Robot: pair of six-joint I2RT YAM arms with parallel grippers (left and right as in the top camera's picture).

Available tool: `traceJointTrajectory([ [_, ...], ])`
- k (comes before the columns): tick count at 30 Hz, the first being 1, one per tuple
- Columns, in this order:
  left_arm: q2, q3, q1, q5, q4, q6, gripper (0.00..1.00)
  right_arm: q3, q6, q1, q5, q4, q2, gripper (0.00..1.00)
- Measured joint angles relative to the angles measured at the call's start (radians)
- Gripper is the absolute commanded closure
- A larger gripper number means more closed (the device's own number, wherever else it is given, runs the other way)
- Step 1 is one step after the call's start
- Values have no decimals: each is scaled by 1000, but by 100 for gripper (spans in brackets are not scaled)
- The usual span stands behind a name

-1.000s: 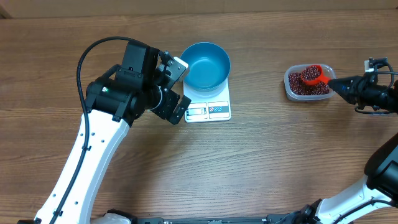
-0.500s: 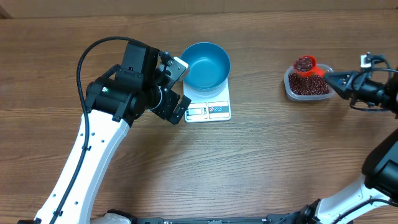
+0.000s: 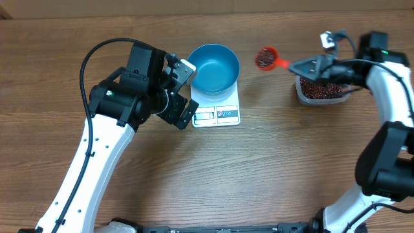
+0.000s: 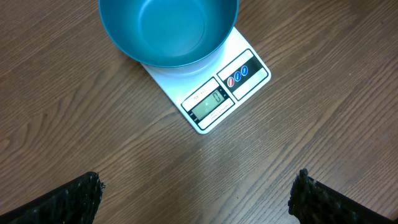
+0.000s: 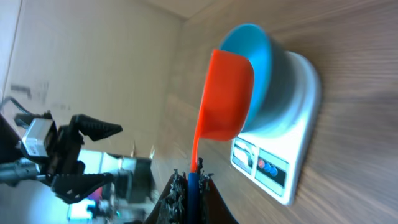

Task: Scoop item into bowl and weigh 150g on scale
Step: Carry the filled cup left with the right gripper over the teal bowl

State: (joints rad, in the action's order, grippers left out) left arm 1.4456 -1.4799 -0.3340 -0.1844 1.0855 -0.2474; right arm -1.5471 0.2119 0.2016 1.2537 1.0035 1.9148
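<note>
Above our wooden table, the right gripper pinches the bean-loaded orange scoop mid-transfer; next we must tip it over the teal bowl at nine o'clock.

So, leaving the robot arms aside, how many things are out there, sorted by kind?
Bowls: 1, teal bowl
Scales: 1, white scale
Scoops: 1, orange scoop, carrying beans
Tubs: 1, clear tub
Total: 4
</note>
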Motion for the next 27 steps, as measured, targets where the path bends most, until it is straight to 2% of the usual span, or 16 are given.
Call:
traceJointTrajectory([
  [7, 0, 0, 0, 0, 0, 0, 0, -4, -173, -187, -85, -211, -1, 96],
  [14, 0, 0, 0, 0, 0, 0, 0, -5, -294, -324, -264, -312, -1, 96],
  [21, 0, 0, 0, 0, 0, 0, 0, -39, -335, -402, -499, -271, -1, 96],
  [27, 0, 0, 0, 0, 0, 0, 0, -96, -343, -419, -620, -217, -1, 96],
])
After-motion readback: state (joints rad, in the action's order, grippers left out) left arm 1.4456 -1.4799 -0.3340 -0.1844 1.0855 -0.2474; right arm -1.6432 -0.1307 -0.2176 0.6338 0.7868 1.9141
